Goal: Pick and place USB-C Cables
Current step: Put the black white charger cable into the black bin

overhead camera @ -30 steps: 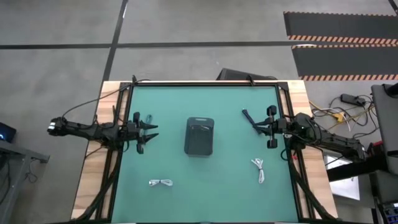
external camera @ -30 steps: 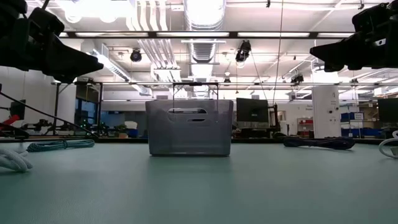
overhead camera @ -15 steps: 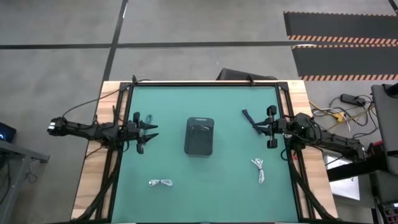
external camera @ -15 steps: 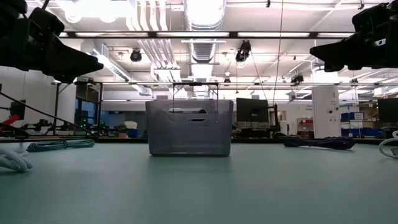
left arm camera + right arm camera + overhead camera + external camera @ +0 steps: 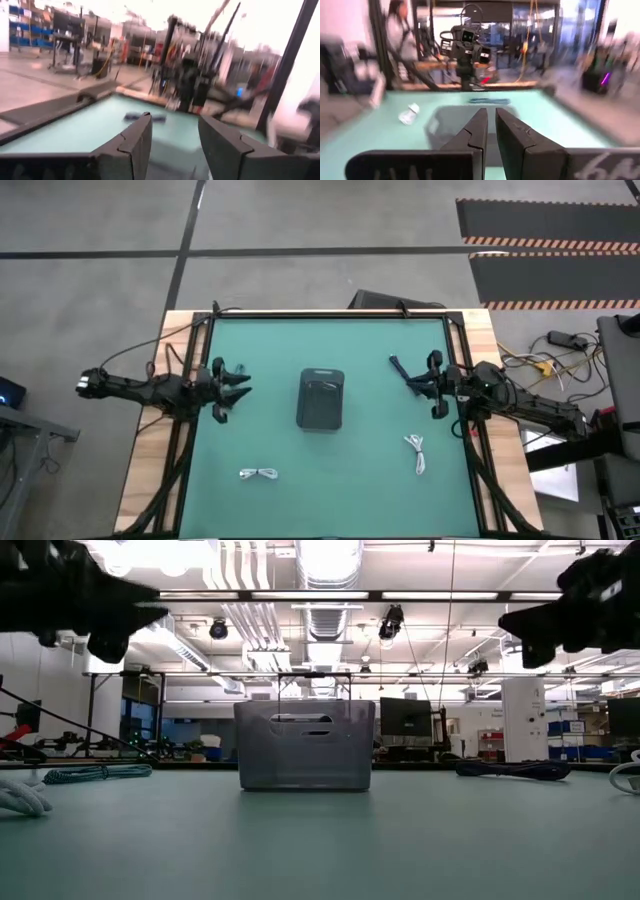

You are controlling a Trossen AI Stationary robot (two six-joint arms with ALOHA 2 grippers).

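Observation:
Two white USB-C cables lie on the green mat, one (image 5: 259, 474) near the front left and one (image 5: 418, 453) at the front right. A dark cable (image 5: 397, 366) lies by the right arm, and a teal coiled cable (image 5: 95, 773) lies at the left. The grey tray (image 5: 320, 398) stands in the middle. My left gripper (image 5: 236, 383) hovers open at the table's left edge, pointing toward the tray. My right gripper (image 5: 412, 380) hovers shut at the right edge, beside the dark cable and also facing the tray. Both are empty.
Black frame rails (image 5: 190, 430) run along the table's left and right sides beside the arms. A person (image 5: 400, 30) stands beyond the table in the right wrist view. Open mat lies between the tray and each gripper.
My left gripper has tipped its fingers upward, rolled about its own axis and risen a little. My right gripper has rolled about its own axis in place. Cables and tray lie as before.

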